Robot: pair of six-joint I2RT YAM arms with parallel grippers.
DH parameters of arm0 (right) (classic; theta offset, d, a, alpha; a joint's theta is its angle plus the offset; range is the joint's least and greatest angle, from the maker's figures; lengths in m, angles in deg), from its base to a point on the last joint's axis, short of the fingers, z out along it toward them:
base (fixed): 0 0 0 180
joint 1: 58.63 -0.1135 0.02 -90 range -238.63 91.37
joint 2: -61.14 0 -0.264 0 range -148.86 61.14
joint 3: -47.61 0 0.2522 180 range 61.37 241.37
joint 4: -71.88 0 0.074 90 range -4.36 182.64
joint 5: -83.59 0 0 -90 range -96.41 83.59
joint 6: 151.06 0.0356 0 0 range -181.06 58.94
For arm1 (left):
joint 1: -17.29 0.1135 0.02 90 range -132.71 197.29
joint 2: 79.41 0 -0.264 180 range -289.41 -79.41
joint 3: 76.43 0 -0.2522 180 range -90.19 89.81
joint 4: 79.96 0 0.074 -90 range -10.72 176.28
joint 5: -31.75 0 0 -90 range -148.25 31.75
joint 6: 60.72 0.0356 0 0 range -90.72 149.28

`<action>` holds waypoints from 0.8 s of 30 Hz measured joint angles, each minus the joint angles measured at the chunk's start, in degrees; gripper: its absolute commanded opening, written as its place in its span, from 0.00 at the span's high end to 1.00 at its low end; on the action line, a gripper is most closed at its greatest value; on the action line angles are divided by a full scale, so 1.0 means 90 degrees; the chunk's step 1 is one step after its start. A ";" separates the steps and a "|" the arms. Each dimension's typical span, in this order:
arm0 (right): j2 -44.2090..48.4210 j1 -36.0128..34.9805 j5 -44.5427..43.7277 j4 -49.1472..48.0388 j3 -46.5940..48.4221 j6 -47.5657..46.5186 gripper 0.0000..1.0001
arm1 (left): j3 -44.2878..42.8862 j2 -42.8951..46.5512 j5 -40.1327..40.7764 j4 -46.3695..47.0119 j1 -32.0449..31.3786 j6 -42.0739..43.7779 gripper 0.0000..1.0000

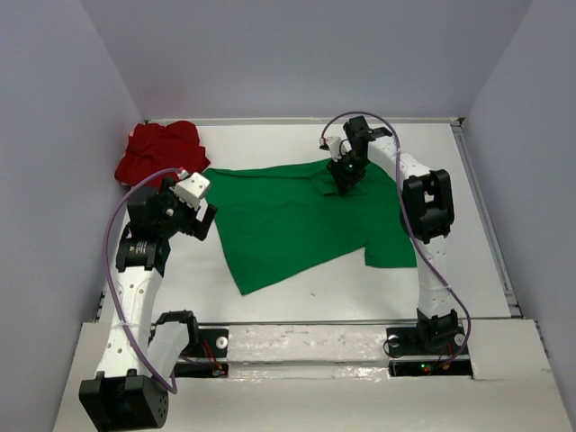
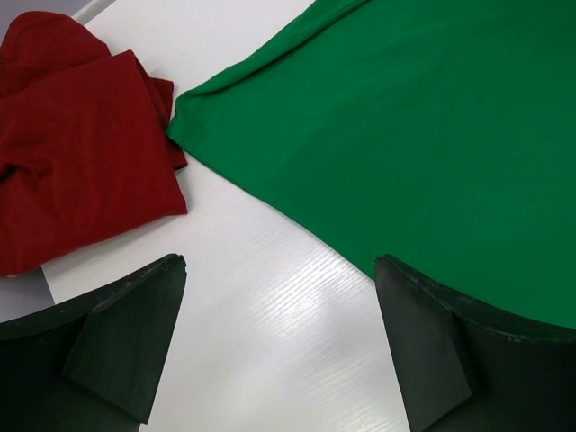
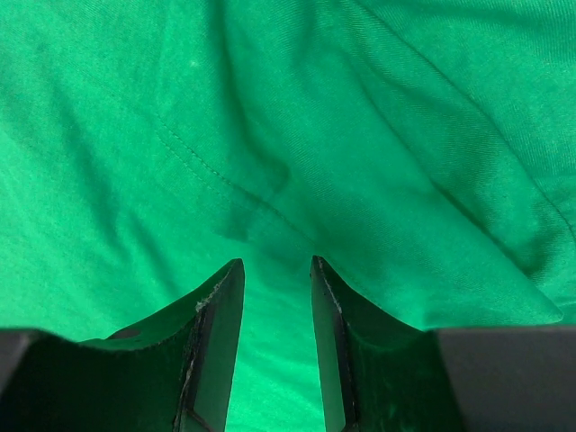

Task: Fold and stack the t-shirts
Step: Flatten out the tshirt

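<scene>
The green t-shirt (image 1: 297,225) lies spread out and mostly flat across the middle of the white table (image 1: 297,310), with a few creases near its far edge. The red t-shirt (image 1: 160,151) is bunched in a heap at the far left corner. My right gripper (image 1: 345,184) points down on the green t-shirt (image 3: 360,108) near its far edge. Its jaws (image 3: 276,265) stand partly open, with cloth showing in the gap. My left gripper (image 1: 203,219) hangs wide open (image 2: 281,270) over bare table, between the red t-shirt (image 2: 72,135) and the green t-shirt's (image 2: 432,117) left edge.
Grey walls close the table in on the left, far and right sides. A raised rim (image 1: 490,216) runs along the right edge. Both arm bases sit on the near strip (image 1: 306,346). Bare tabletop shows in front of the green shirt.
</scene>
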 measured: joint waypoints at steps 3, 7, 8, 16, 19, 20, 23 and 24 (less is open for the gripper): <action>-0.0007 0.0000 -0.0029 -0.0015 0.0000 -0.0010 0.59 | 0.0000 0.0000 0.0000 -0.0002 0.0000 0.0000 0.01; -0.0066 0.0000 -0.0058 -0.0046 0.0002 -0.0010 0.57 | 0.0000 0.0000 0.0000 -0.0002 0.0000 0.0000 0.01; -0.0095 0.0000 -0.0075 -0.0046 0.0002 -0.0012 0.57 | 0.0000 0.0000 0.0000 -0.0002 0.0000 0.0000 0.01; -0.0267 0.0000 -0.0141 -0.0049 0.0155 -0.0012 0.66 | 0.0000 -0.0002 0.0000 -0.0002 0.0000 0.0000 0.01; -0.0277 0.0000 -0.0197 -0.0073 0.0158 -0.0034 0.81 | 0.0000 -0.0005 0.0000 -0.0002 0.0002 0.0000 0.01; -0.0277 0.0000 -0.0216 -0.0078 0.0158 -0.0044 0.85 | 0.0000 -0.0005 0.0000 -0.0002 0.0000 0.0000 0.01; -0.0282 0.0007 -0.0260 -0.0097 0.0158 -0.0056 0.97 | 0.0000 -0.0005 -0.0002 -0.0002 0.0002 0.0000 0.01; -0.0282 0.0007 -0.0270 -0.0097 0.0158 -0.0058 1.00 | 0.0000 -0.0005 -0.0005 -0.0002 0.0000 0.0000 0.01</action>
